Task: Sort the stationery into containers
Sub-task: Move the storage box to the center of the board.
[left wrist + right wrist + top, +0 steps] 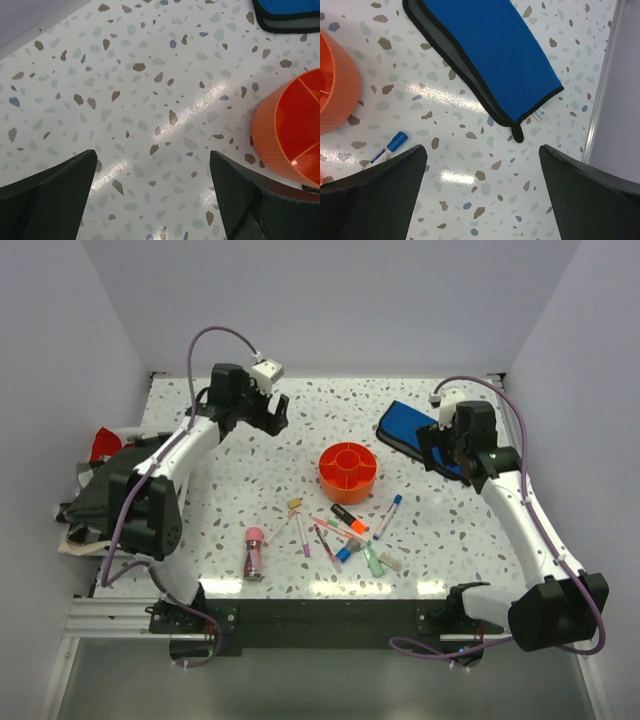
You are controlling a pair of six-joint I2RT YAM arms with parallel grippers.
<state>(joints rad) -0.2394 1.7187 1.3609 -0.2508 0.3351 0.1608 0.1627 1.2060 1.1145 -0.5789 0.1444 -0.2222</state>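
The round orange caddy (pixel 348 469) stands mid-table; its rim also shows in the left wrist view (pixel 287 135) and the right wrist view (pixel 335 90). In front of it lies scattered stationery: a blue-capped pen (pixel 388 516) (pixel 390 147), an orange and black highlighter (pixel 349 518), a green marker (pixel 373 560), pink pens (pixel 302 536), a beige eraser (pixel 294 504) and a pink-capped glue tube (pixel 254 551). My left gripper (pixel 268 415) (pixel 152 165) hovers open over bare table, a little behind and left of the caddy. My right gripper (pixel 440 445) (pixel 482 160) hangs open, empty, right of the caddy.
A blue pouch with a black border (pixel 410 428) (pixel 490 50) (pixel 287 12) lies at the back right, just under my right wrist. Dark and red cloth (pixel 105 475) is bunched at the table's left edge. White walls close the back and sides.
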